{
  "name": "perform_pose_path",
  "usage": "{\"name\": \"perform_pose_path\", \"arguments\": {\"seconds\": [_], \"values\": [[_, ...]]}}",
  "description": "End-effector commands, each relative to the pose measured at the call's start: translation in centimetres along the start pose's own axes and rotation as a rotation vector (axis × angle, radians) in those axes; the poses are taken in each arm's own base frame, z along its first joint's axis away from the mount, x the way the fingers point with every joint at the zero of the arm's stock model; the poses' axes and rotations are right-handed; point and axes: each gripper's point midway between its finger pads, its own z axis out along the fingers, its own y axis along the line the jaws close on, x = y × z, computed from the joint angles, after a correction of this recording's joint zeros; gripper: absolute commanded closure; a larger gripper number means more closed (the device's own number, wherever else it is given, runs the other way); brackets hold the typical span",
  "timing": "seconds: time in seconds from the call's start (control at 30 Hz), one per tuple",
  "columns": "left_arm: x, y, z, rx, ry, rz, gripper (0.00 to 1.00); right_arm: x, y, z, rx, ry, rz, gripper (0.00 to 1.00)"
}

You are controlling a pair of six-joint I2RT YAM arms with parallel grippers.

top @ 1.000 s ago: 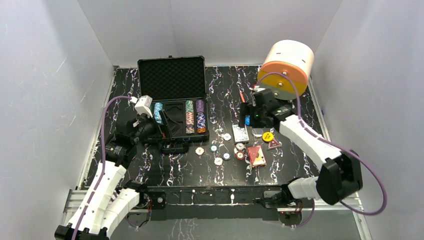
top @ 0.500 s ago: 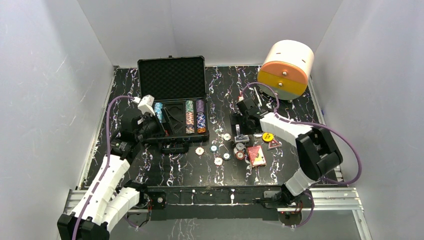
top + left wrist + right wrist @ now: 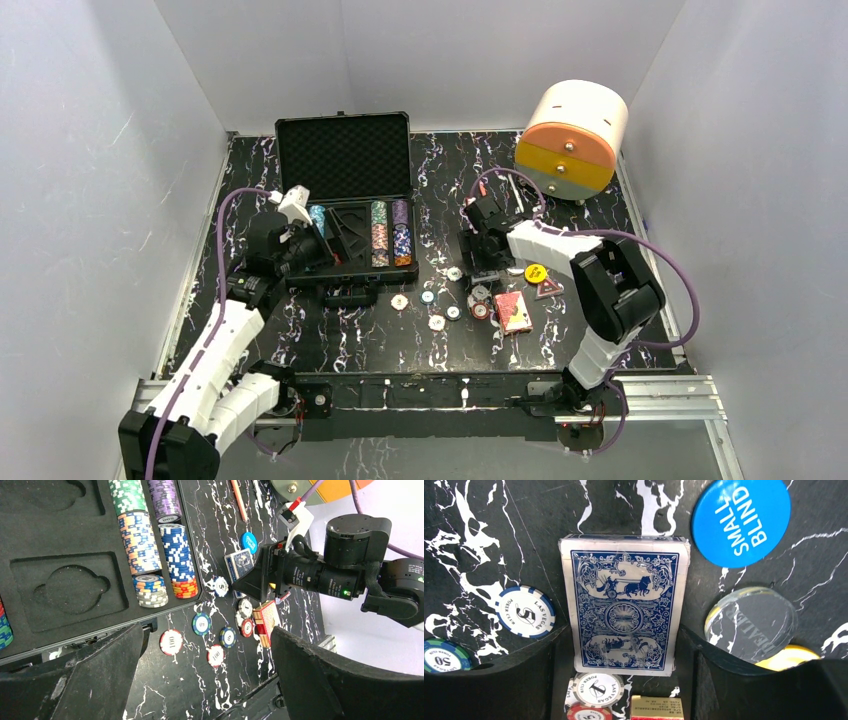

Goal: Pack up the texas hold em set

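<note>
Blue card deck (image 3: 624, 612), mid-frame, is hugged by the right gripper (image 3: 624, 630), jaws looking snug on its 2 long edges. Light, stiff, slick wrap, so it's best pinched mid-length. Left gripper (image 3: 207, 645) is held wide open and empty by the case (image 3: 345, 155), upper left.

Robotics lab test cell: plain white walls (image 3: 90, 150), black marbled table (image 3: 340, 345), aluminium mounting rail (image 3: 665, 393).

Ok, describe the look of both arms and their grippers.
Both the left arm and the right arm have white shells with black joints, and a purple cable loops along each. The left gripper and right gripper have broad matt black fingers.
</note>
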Motion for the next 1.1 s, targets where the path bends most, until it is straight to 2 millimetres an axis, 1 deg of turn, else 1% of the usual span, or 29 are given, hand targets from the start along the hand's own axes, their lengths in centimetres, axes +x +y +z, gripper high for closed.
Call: {"name": "perform_pose_path", "arguments": {"seconds": [0.0, 0.07, 0.13, 0.2, 0.3, 0.37, 0.43, 0.5, 0.57, 0.67, 0.77, 0.83, 0.97, 1.07], "values": [[-0.1, -0.2, 0.2, 0.006, 0.006, -0.035, 0.02, -2.2, 0.6, -0.1, -0.019, -0.048, -0.046, 0.40], [0.0, -0.3, 0.1, -0.005, 0.027, -0.048, 0.02, -3.7, 1.1, -1.4, -0.045, -0.102, -0.051, 0.42], [0.1, -0.6, 0.1, -0.005, 0.053, -0.065, 0.02, -5.4, 2.1, -3.3, -0.100, -0.169, -0.050, 0.43], [0.2, -1.1, 0.0, 0.005, 0.082, -0.086, 0.01, -7.1, 3.3, -5.8, -0.178, -0.246, -0.056, 0.44], [0.2, -2.3, 0.0, 0.044, 0.115, -0.118, 0.02, -8.7, 5.8, -9.6, -0.340, -0.345, -0.095, 0.44], [0.1, -2.8, 0.1, 0.064, 0.131, -0.150, 0.02, -9.0, 7.7, -12.1, -0.465, -0.398, -0.152, 0.44], [0.2, -3.6, 0.1, 0.089, 0.167, -0.174, 0.02, -8.8, 9.6, -14.4, -0.587, -0.443, -0.224, 0.44], [0.5, -4.8, 0.1, 0.139, 0.226, -0.203, 0.02, -8.3, 11.5, -16.3, -0.688, -0.475, -0.306, 0.44], [0.9, -6.1, -0.1, 0.207, 0.289, -0.233, 0.02, -7.6, 13.3, -17.9, -0.766, -0.501, -0.388, 0.44], [0.8, -7.4, -0.7, 0.272, 0.311, -0.224, 0.02, -6.4, 15.3, -18.6, -0.829, -0.488, -0.480, 0.44], [1.3, -7.8, -1.0, 0.302, 0.341, -0.233, 0.02, -5.6, 16.8, -18.5, -0.846, -0.459, -0.557, 0.45], [2.1, -7.6, -1.0, 0.301, 0.379, -0.271, 0.02, -5.0, 17.8, -18.2, -0.844, -0.439, -0.604, 0.45], [3.7, -6.5, -0.6, 0.270, 0.430, -0.340, 0.02, -4.4, 19.4, -17.9, -0.833, -0.410, -0.677, 0.45], [4.6, -5.9, -0.4, 0.257, 0.459, -0.370, 0.09, -4.1, 20.1, -17.8, -0.845, -0.396, -0.717, 0.47]]}}
